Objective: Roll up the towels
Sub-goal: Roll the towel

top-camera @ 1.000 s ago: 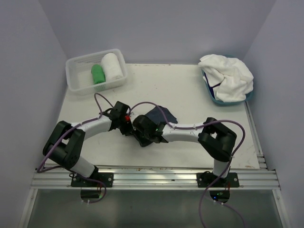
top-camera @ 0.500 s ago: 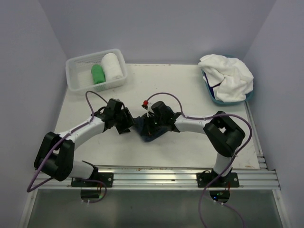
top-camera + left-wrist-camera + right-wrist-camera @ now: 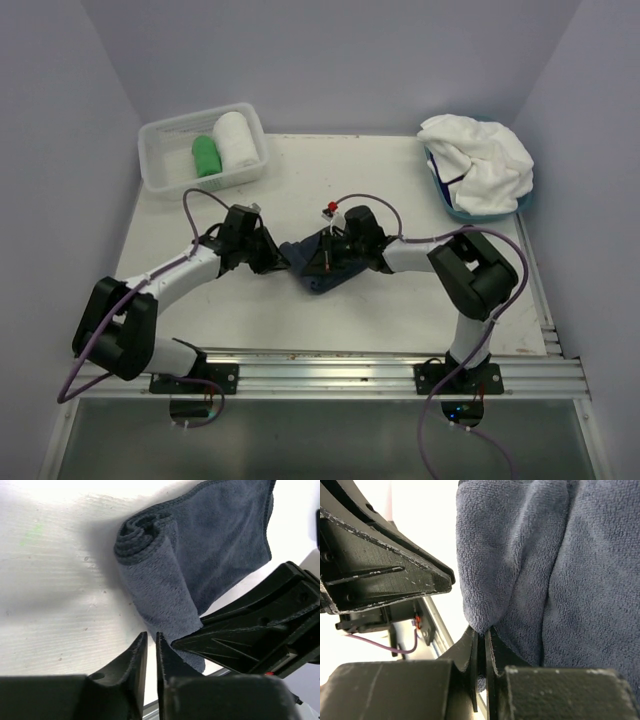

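two containers sit at the far corners of the flat white table. the clear white plastic basket at the far left holds a bright green rolled towel and, touching it on its right, a longer white rolled towel, both lying on their sides. the light blue plastic tub at the far right is heaped over its rim with crumpled white terry towels; a sliver of dark cloth shows among them. well apart from both, near the middle of the table between the two arms, lies the dark navy terry towel, one end wound into a loose roll that rests on the tabletop, the rest still flat. the left gripper sits low just beside the rolled part, its jaws drawn almost together with only a thin slit of table showing between them and no cloth in the slit. the right gripper faces it from the other side, jaws pressed closed on a pinched fold of the navy cloth.
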{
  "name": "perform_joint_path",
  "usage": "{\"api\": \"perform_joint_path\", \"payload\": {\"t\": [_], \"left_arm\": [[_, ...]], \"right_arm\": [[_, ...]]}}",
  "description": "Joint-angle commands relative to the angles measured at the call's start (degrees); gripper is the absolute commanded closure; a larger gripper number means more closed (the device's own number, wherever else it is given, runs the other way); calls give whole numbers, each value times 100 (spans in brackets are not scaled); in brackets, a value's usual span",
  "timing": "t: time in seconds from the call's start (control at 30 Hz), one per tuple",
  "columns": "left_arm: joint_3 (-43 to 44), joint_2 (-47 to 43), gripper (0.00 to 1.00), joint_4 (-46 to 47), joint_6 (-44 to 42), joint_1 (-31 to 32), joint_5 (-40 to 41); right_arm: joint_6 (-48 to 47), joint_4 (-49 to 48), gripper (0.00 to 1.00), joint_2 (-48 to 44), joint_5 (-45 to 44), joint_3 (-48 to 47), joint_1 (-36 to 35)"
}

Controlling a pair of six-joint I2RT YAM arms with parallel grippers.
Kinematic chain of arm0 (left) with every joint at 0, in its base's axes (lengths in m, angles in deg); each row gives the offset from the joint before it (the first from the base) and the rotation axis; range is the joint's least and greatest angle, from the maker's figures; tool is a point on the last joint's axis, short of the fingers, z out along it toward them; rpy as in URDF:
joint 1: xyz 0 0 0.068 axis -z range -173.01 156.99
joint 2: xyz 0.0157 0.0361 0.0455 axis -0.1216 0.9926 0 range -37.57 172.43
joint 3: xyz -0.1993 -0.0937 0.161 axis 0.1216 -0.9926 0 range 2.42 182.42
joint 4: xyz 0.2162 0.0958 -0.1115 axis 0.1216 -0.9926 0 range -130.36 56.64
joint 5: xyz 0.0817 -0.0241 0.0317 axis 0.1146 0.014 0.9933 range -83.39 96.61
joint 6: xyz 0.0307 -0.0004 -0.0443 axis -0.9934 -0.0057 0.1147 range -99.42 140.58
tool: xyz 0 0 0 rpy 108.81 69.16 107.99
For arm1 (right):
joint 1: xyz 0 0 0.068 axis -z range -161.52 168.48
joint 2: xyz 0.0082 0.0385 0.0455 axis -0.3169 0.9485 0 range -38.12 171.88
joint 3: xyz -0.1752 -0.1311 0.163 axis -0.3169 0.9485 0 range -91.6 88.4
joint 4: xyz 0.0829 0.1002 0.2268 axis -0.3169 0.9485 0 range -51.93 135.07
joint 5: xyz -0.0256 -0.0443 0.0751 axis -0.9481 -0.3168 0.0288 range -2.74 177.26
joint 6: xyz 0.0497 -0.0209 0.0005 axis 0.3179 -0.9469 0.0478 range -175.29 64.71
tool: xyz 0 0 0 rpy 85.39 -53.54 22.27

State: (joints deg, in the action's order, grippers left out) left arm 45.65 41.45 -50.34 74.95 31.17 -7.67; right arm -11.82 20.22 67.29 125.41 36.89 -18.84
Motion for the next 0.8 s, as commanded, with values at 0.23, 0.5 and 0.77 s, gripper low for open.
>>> {"api": "perform_joint_path", "payload": {"t": [0.23,0.5,0.77], "left_arm": [[423,411,91,502,-322,51,-233],[749,1001,92,686,-454,60,-259],[916,1115,93,581,-532,34,-48]], "right_arm": [[478,-754,100,278,605,114,155],[558,-870,100,419,711,167,181],[365,-633,100,367,694,211,225]]}}
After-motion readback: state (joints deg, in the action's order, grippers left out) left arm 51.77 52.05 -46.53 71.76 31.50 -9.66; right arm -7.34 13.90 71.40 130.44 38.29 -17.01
